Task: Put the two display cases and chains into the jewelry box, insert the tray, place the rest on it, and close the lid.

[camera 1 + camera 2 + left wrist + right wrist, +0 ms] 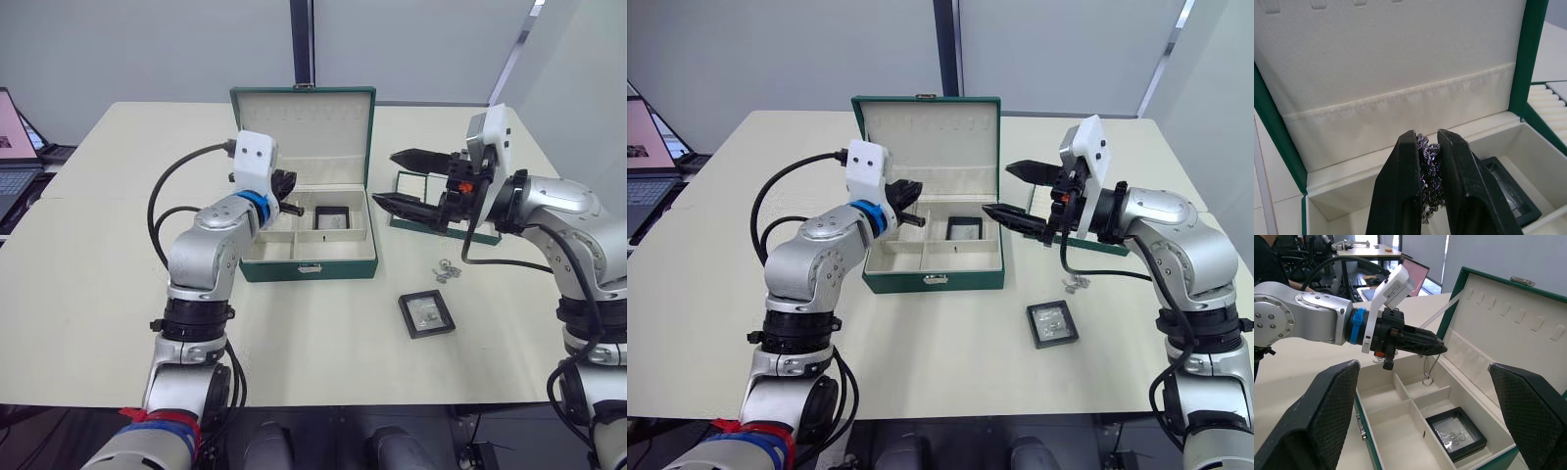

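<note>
The likeliest slip, as I judge it, is the chain (1429, 169) snagging or landing wrong on release: it is bunched between the fingers of the left gripper (290, 196), with a loop hanging below the tips over the box (309, 266), so when the jaws part it could cling to a finger, drape over a divider, or drop onto the case (331, 218) already lying in the right-hand compartment. A second risk is the right gripper (409, 179), whose jaws stand wide open and empty just off the box's right wall; moving inward it could knock the upright lid (303, 122) or crowd the left arm. With the box as the clock centre in the head views, the left gripper comes in from about 9 o'clock, clamped on the chain, its tips over the back-left compartments; the chain sits right between the jaws and trails down toward the lining. The tray (425, 222) lies at about 3 o'clock behind the right gripper, the second case (426, 314) at about 4 o'clock on the table (108, 294), and the loose pieces (448, 270) between that case and the tray, all well clear of either pair of jaws.
</note>
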